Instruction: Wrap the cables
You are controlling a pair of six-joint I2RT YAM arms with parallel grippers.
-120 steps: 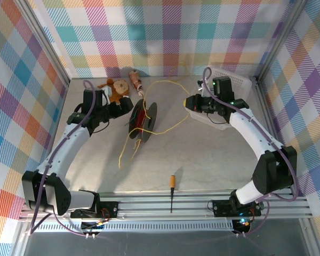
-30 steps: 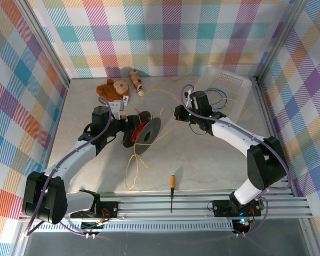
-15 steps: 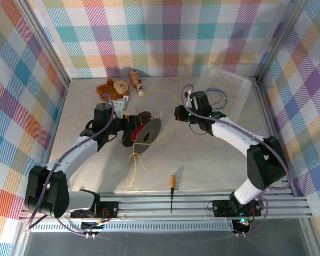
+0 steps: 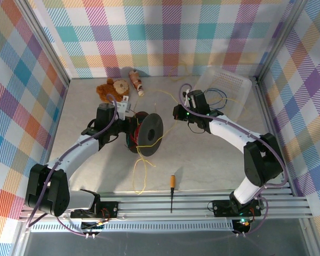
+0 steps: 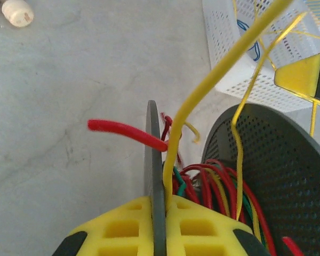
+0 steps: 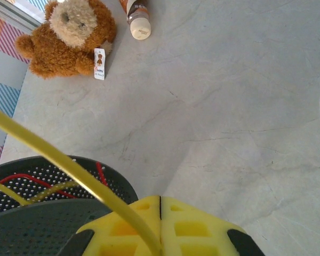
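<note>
A black spool (image 4: 147, 133) wound with red, green and yellow wire stands on edge mid-table. My left gripper (image 4: 126, 126) is shut on its thin grey flange (image 5: 153, 140), and a yellow cable (image 5: 213, 80) rises from between the same pads. That cable runs across to my right gripper (image 4: 177, 113), which is shut on it. In the right wrist view the cable (image 6: 58, 157) crosses the left pad into the seam of the gripper (image 6: 160, 201). Loose yellow cable ends (image 4: 142, 166) trail from the spool toward the near edge.
A white perforated basket (image 4: 226, 85) with more wires lies behind the right arm. A teddy bear (image 4: 110, 89) and a small bottle (image 4: 136, 81) sit at the back left. A screwdriver (image 4: 172, 188) lies near the front rail.
My left gripper has shut on the spool's flange. The spool has turned and shifted slightly right, and the loose yellow ends have swung toward the front edge. The right gripper has stayed shut.
</note>
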